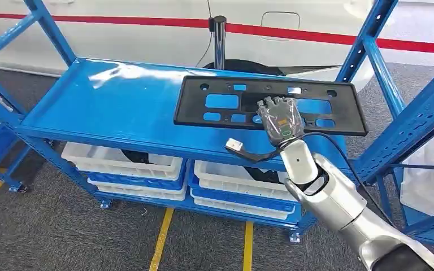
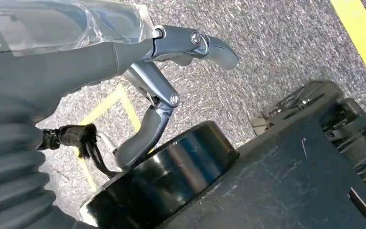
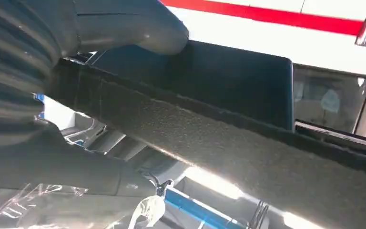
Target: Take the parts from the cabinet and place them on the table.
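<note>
- Hanging low on the robot's left side, the left hand [image 2: 164, 90] shows in the left wrist view above grey speckled floor [image 2: 276, 43] with yellow line markings; its dark fingers [image 2: 147, 133] are bent but apart and hold nothing, and clear plastic film covers its back.
- On the left of the head view, the blue cabinet's top shelf [image 1: 113, 101] is bare blue metal with light glare on it, framed by slanted blue uprights.
- Below that shelf, white bins [image 1: 124, 161] sit stacked on a lower blue shelf, and yellow floor lines [image 1: 161, 240] run beneath them.
- At the centre back, a shiny silver upright post [image 1: 219, 39] stands behind the shelf, with a white car and a red stripe [image 1: 294, 32] beyond.
- Right of centre, the black frame part [image 1: 316, 93], a flat rectangular panel with cut-out openings, is held just above the top shelf, near its right end.
- The right hand [image 1: 281, 117] rests on the near edge of the part, fingers reaching over the panel; in the right wrist view the thumb [image 3: 133, 28] lies on one face of the part's rim [image 3: 219, 138] and the fingers sit on the other, so the hand is gripping it.
- A white connector [image 1: 234, 145] on a black cable hangs beside the right wrist, over the shelf's front edge.
</note>
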Motion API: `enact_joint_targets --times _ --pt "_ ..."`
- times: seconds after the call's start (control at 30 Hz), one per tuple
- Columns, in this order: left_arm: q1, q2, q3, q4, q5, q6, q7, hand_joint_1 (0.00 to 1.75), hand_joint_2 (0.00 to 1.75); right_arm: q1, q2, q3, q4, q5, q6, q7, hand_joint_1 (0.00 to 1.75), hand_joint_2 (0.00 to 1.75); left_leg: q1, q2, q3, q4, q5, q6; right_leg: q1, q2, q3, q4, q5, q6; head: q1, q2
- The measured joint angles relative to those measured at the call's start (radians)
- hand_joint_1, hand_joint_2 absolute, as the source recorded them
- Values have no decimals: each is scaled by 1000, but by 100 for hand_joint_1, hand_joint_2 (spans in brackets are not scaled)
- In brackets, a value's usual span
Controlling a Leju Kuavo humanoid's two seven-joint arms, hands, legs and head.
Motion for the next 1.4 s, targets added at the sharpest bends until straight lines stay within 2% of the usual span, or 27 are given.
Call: enact_joint_targets --times 0.07,0.13,0.17,0.2,0.33,0.4,0.47,0.53,0.57,0.6,0.67,0.7,0.73,0.83,0.87,0.9,0.97,1.0,1.03,1.07,1.1,1.17,1.23,1.27,1.3,1.33,1.4 --pt "0 -3 0 0 0 0 2 0 175 9 -2 0 2 0 0 0 175 175 10 0 -2 2 2 -7 -10 -1 40 -80 65 11 0 0" --pt "-1 -3 0 0 0 1 3 0 175 9 -2 0 2 0 -1 -1 175 175 24 0 -7 13 1 -26 -30 -7 147 -288 156 35 0 0" --pt "-1 0 0 0 0 2 3 0 175 11 -3 0 2 2 -3 -2 175 175 20 -1 -11 15 1 -38 -24 0 162 -316 130 42 0 0" --pt "-2 -1 0 0 -2 3 6 0 175 13 -3 0 1 1 -10 -11 175 175 15 -5 -16 19 3 -44 -21 13 146 -293 158 12 0 0" --pt "-1 -2 0 0 -3 3 6 0 175 26 7 6 2 -2 -31 -50 175 175 21 -19 -40 29 18 -62 -22 -7 123 -288 151 -16 0 0" --pt "-2 -2 1 0 -3 3 6 0 175 27 14 6 3 -3 -36 -56 175 175 19 -8 -70 99 -59 -64 -18 -18 109 -288 163 -34 0 0" --pt "-5 -3 3 0 -2 3 2 0 175 27 15 6 10 -6 -45 -58 175 175 17 -8 -127 296 -179 -65 -9 -31 89 -288 175 -47 0 0" --pt "-6 -3 5 0 -2 2 1 0 175 30 15 8 16 -9 -49 -61 175 175 15 -7 -129 390 -213 -58 -1 -35 74 -287 187 -52 0 0" --pt "-5 -3 5 0 -2 2 1 0 175 31 15 9 18 -10 -50 -63 175 175 14 -7 -106 370 -203 -54 2 -34 69 -287 191 -53 0 0" --pt "-2 -3 5 0 -3 2 2 0 175 32 17 10 21 -13 -52 -65 175 175 12 -7 -54 301 -175 -46 5 -31 64 -287 196 -53 0 0" --pt "6 -3 5 0 -2 2 7 0 175 31 23 10 27 -22 -60 -69 175 175 4 -9 71 91 -112 -24 10 -24 59 -287 204 -51 0 0" --pt "8 -2 5 0 -1 2 9 0 175 30 23 10 31 -25 -64 -69 175 175 1 -11 100 35 -135 -14 8 -24 55 -290 212 -48 0 0" --pt "11 -2 5 0 0 3 10 0 175 29 24 10 36 -27 -71 -70 175 175 -8 -11 97 26 -125 -20 8 -25 52 -291 220 -40 0 0" --pt "16 -2 5 0 0 3 15 0 175 31 35 10 53 -36 -90 -80 175 175 -19 -9 82 26 -105 -10 -3 -22 47 -306 245 -16 0 0" --pt "15 -2 5 0 0 3 15 0 175 31 40 10 58 -37 -93 -81 175 175 -19 -9 80 21 -96 -5 -2 -23 49 -314 253 -9 -1 0" --pt "13 -5 5 0 -1 3 16 0 175 31 40 10 71 -38 -101 -83 175 175 -3 -3 82 -5 -67 -1 -2 -20 45 -317 245 -2 0 0" --pt "11 -6 5 0 -2 4 16 0 175 30 45 11 78 -39 -104 -87 175 175 -5 -6 65 -13 -44 9 0 -16 18 -247 162 3 0 0" --pt "13 -8 5 0 -1 5 16 0 175 31 45 12 85 -39 -105 -87 175 175 -7 -6 53 -13 -35 11 0 -15 -13 -143 94 5 1 0" --pt "12 -9 5 0 0 5 16 0 175 34 45 13 93 -39 -105 -87 175 175 -9 -6 44 -13 -28 13 1 -15 -35 -63 55 7 0 0" --pt "12 -9 5 0 0 5 16 0 175 37 45 13 97 -40 -105 -87 175 175 -11 -6 35 -12 -20 14 1 -14 -50 -5 36 8 0 0" --pt "12 -9 5 0 0 5 15 0 175 41 46 14 102 -42 -105 -87 175 175 -15 -5 21 -12 -9 14 2 -14 -44 23 46 5 0 0" --pt "11 -10 5 0 0 5 14 0 175 42 48 16 112 -42 -105 -87 175 175 -21 -5 4 -12 5 15 5 -13 21 -57 105 -4 0 0" --pt "9 -13 5 0 0 5 14 0 175 41 52 16 117 -43 -105 -87 175 175 -30 -5 -11 -11 22 14 15 -13 163 -261 161 -29 0 0" --pt "8 -18 5 -2 0 5 14 0 175 40 55 16 119 -43 -105 -87 175 175 -31 -3 -15 -11 28 12 21 -15 201 -332 131 -43 0 0" --pt "7 -18 6 -1 0 6 13 0 175 41 60 16 121 -44 -105 -87 175 175 -35 -2 -18 -10 33 9 21 -17 222 -373 129 -40 0 0" --pt "8 -18 6 -1 0 6 13 0 175 42 63 16 125 -45 -105 -88 175 175 -31 -1 -18 -12 42 2 25 -17 216 -361 143 -37 0 0" --pt "9 -19 6 -1 1 6 13 0 175 40 64 16 129 -46 -105 -87 175 175 -28 -1 -23 -14 58 -10 26 -17 207 -368 154 -48 0 0"
